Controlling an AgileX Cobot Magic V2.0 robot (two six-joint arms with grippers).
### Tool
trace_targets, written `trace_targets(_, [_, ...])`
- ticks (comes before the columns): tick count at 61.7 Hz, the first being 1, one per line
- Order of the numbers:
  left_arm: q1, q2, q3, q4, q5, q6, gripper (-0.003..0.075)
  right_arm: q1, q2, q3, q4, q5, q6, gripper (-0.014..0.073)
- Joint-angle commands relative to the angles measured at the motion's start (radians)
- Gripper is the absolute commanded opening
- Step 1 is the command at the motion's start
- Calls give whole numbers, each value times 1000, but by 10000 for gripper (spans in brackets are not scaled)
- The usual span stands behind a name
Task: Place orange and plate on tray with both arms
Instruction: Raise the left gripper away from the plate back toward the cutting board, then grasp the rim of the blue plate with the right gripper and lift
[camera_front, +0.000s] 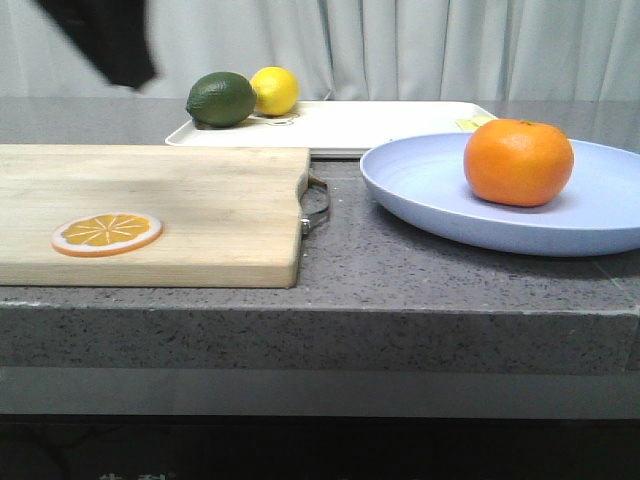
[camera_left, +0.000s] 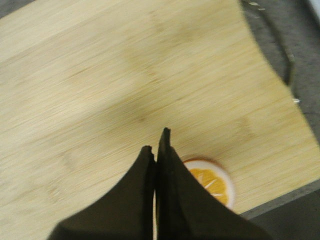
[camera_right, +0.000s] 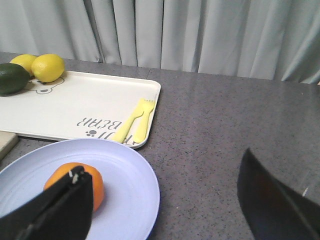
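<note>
Right hand (camera_right: 165, 200) agape well above the table.

The front view sits low at table height, facing the curtain. The left wrist view looks down, close over the cutting board (camera_left: 125, 100). The right wrist view looks across the plate (camera_right: 125, 195) toward the tray (camera_right: 75, 105) (both also in front).

The orange (camera_front: 518, 161) sits on the lavender-blue plate (camera_front: 430, 190), just before the cream tray (camera_front: 380, 125).
</note>
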Motion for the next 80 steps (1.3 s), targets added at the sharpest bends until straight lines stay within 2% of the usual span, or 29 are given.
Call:
trace_targets(1, [97, -132, 79, -1, -84, -11, -18, -3, 9, -34, -3, -74, 1, 591])
trace_targets(15, [344, -374, 317, -9, -185, -11, -18, -3, 9, -34, -3, -73, 1, 591])
trace_targets(24, [413, -550, 483, -13, -311, -11, -18, -3, 9, -34, -3, -72, 1, 591])
trace_targets(42, [425, -980, 833, -74, -570, -11, -18, -3, 52, -34, -3, -63, 1, 591])
trace_targets(52, [425, -1203, 958, -74, -602, -9, -18, -3, 122, -35, -3, -62, 1, 591])
trace_targets(67, [425, -1446, 1025, -74, -617, -9, -18, -3, 303, -41, 112, -54, 1, 590])
trace_targets(80, [425, -1478, 1027, -74, -627, -9, -18, -3, 532, -140, 148, -28, 1, 590])
